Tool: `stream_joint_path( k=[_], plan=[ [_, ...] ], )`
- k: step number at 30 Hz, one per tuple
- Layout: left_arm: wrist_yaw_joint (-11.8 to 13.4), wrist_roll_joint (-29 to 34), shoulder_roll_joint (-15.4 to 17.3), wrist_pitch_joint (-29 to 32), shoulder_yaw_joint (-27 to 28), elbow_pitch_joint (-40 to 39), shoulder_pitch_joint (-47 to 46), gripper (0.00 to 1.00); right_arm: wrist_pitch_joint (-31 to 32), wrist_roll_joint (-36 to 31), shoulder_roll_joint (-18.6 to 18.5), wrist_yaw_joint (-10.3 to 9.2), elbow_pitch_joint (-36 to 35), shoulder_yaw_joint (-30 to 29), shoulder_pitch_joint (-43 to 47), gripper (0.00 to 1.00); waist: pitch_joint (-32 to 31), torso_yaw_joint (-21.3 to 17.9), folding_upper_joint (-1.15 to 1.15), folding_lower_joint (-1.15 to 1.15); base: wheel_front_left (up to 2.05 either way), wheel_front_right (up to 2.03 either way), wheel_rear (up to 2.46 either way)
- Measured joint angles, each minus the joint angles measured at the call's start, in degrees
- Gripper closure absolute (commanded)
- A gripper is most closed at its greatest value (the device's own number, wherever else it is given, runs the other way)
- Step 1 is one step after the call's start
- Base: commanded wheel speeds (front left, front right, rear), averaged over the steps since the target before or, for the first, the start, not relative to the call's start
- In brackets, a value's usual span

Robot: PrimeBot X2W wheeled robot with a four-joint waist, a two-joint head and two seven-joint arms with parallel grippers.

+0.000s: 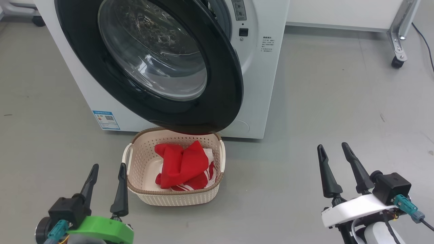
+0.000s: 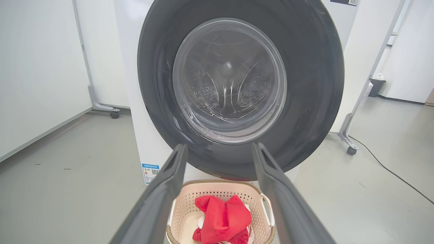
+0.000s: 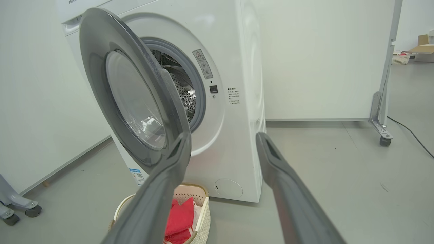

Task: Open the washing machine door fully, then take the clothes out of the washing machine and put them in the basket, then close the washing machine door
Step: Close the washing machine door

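Now the left gripper (image 1: 109,165) and right gripper (image 1: 332,145) are gaping empty; the washing machine door (image 1: 223,84), hanging ajar ahead of the left fingers (image 1: 120,189), is likely needing a flat, steady push.

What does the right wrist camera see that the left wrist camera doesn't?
Right wrist view: the door from the side, partly open, with the steel drum behind it, and a cardboard box far off. Left wrist view: the door's glass straight on, and a small dark bin by the wall. Both: the cream basket holding the red clothes, and the blue label.
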Motion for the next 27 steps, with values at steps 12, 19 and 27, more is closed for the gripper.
stream_joint_path(
  k=[12, 19, 27],
  plan=[
    [-0.52, 1.90, -0.81, 0.00, 1.15, -0.68, 0.89, 0.00, 0.00, -0.05, 0.10, 0.00, 0.00, 0.18, 0.02, 0.00, -0.02, -0.05, 0.00, 0.00, 0.00, 0.00, 0.00],
    [-0.81, 2.47, -1.16, 0.00, 1.70, -0.93, 0.96, 0.00, 0.00, -0.05, 0.12, 0.00, 0.00, 0.15, 0.02, 0.00, 0.02, -0.20, 0.00, 0.00, 0.00, 0.00, 0.00],
    [-1.35, 3.08, -1.65, 0.00, 2.00, -1.09, 1.27, 0.00, 0.00, -0.05, 0.12, 0.00, 0.00, 0.09, 0.02, 0.00, 0.26, -0.29, 0.00, 0.00, 0.00, 0.00, 0.00]
  ],
)
